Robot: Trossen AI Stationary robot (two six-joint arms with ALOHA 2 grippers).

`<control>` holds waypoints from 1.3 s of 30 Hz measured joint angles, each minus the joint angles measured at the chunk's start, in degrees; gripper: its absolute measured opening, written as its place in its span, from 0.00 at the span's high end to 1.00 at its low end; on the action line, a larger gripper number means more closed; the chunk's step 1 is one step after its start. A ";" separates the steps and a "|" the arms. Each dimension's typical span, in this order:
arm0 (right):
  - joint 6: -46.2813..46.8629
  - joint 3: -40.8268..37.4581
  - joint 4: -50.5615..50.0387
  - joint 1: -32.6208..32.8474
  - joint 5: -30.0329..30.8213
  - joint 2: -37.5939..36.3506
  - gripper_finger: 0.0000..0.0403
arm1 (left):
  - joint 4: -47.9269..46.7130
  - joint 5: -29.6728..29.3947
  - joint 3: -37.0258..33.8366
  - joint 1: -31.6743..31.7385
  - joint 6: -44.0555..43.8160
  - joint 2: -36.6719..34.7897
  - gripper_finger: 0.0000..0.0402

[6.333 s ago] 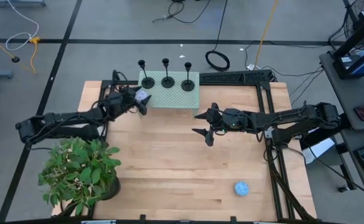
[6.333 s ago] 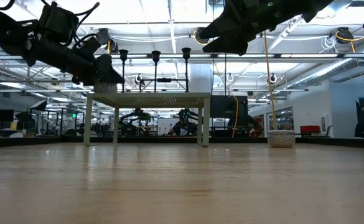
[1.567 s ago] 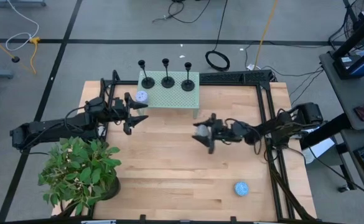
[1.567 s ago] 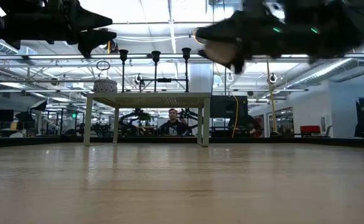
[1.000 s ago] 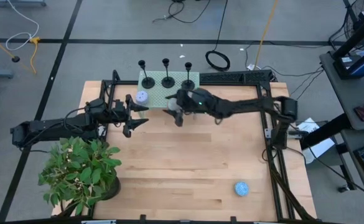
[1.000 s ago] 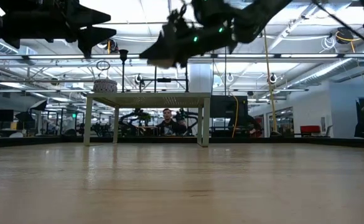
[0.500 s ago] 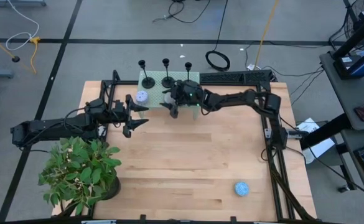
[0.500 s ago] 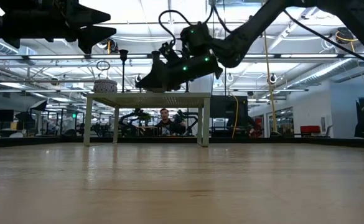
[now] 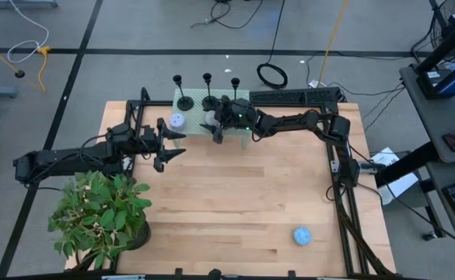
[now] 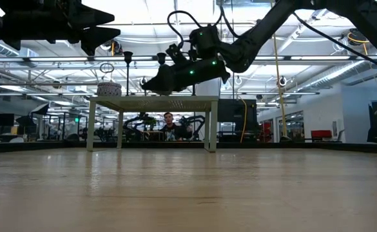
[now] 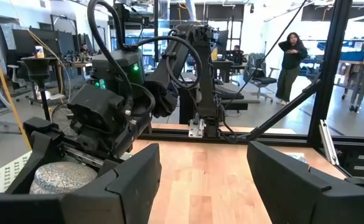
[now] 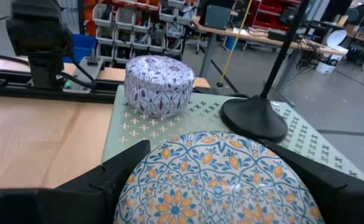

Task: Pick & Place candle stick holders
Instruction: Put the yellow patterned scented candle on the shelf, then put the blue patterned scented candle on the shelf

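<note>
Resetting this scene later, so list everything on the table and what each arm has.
candle stick holders: three, black, stand's far side
stand: one, pale green, far edge of table
small tin: one, white-purple, stand's left end
round tin: one, blue-orange floral, gripped above stand
plant: one, green, near-left corner
tin: one, blue, near-right
left end effector: open, empty, left of stand
right end effector: shut on round tin

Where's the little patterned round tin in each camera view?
High view: tin at green stand's left end.
Low view: on the stand's left end.
Left wrist view: not in view.
Right wrist view: beyond the held blue-orange dish.
Shared landmark: green stand.
</note>
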 joint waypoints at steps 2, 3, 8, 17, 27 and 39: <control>0.00 0.00 0.07 -0.24 -0.08 0.01 0.31 | -0.01 0.01 0.00 0.00 0.00 -0.02 0.38; 0.00 0.00 0.07 -0.44 -0.16 0.01 0.31 | -0.02 0.00 0.00 0.00 -0.02 0.00 0.38; 1.64 -0.02 0.12 -1.33 -0.17 0.00 0.25 | -0.02 0.00 0.00 0.00 -0.02 0.00 0.38; 1.40 -0.07 1.55 -1.52 -2.89 -0.01 0.15 | -0.04 0.01 0.00 0.00 -0.04 0.00 0.38; 5.57 -0.14 6.34 -1.27 -2.97 -2.66 0.16 | -0.71 0.00 0.00 0.00 -0.10 -0.01 0.38; -3.39 -0.22 -32.32 10.64 -1.26 -20.02 0.23 | -2.11 0.03 0.00 -0.29 -0.61 0.00 0.38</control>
